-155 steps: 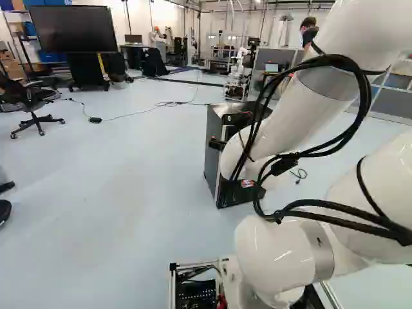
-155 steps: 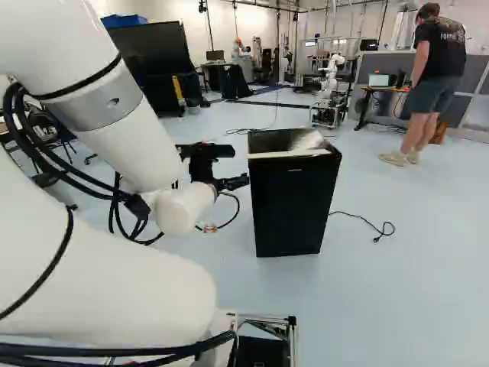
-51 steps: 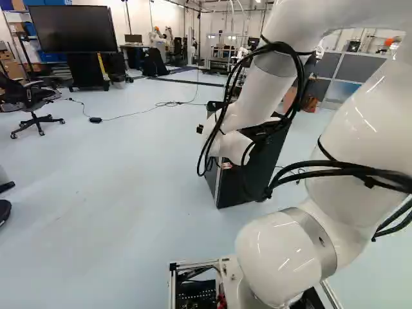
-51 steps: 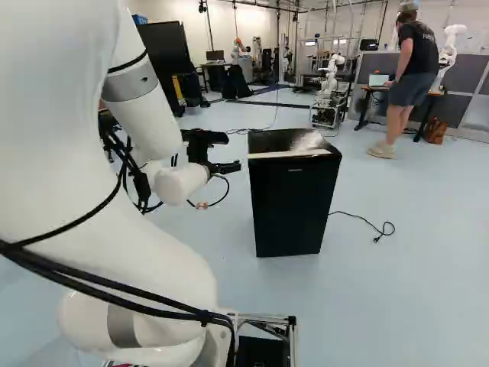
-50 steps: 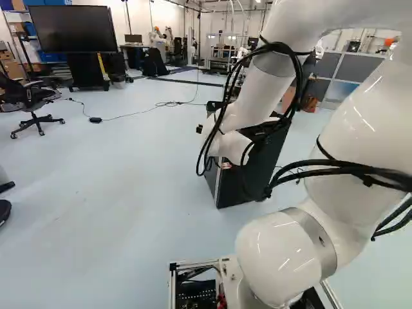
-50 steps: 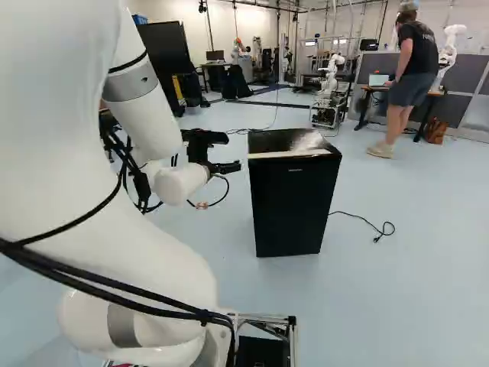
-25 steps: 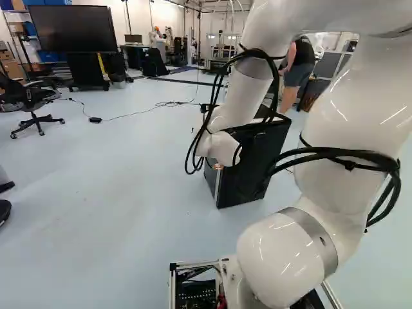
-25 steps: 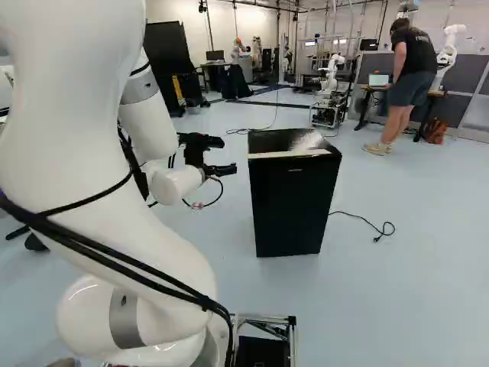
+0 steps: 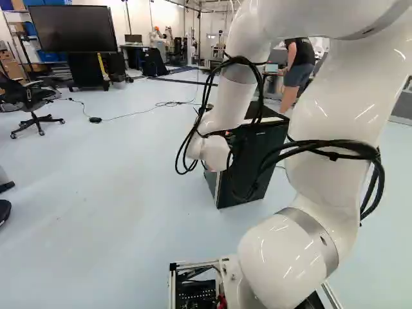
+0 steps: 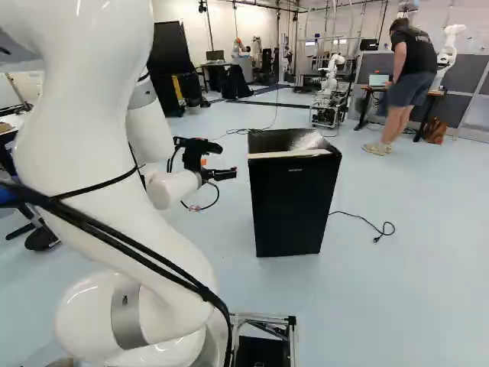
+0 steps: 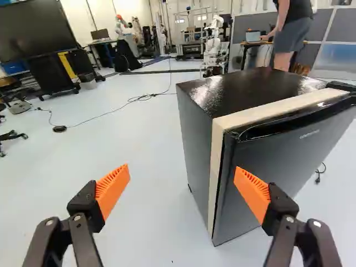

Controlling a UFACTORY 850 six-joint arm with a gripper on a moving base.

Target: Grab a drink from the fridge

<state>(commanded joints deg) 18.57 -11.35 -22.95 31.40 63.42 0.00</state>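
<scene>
A drink, the object of the errand, is out of sight, presumably inside the black fridge [image 10: 294, 202] standing on the pale floor [image 10: 367, 298], ahead of the robot's base. Its dark door [image 11: 289, 161] appears to be closed, though a slight gap cannot be ruled out, with a pale strip [image 11: 218, 167] running along the top and down the near side of the door. A black fitting [image 11: 339, 86] at the far upper corner looks like the hinge, which would make the edge nearer the pincer [image 11: 182, 169] the one to pull. The pincer hangs near the fridge, spread wide and holding nothing; in the wrist view one of its orange pads [image 11: 113, 188] lies over bare floor, the other across the door. The step in hand seems to be lining up for the opening. Done well, it calls for centring on the door's free edge, squaring to it and hooking or gripping only the door, then drawing it along a gentle arc about the hinge. Straight tugging could slip off or drag the fridge, and the white arm [image 10: 84, 115] needs room for the swing.
</scene>
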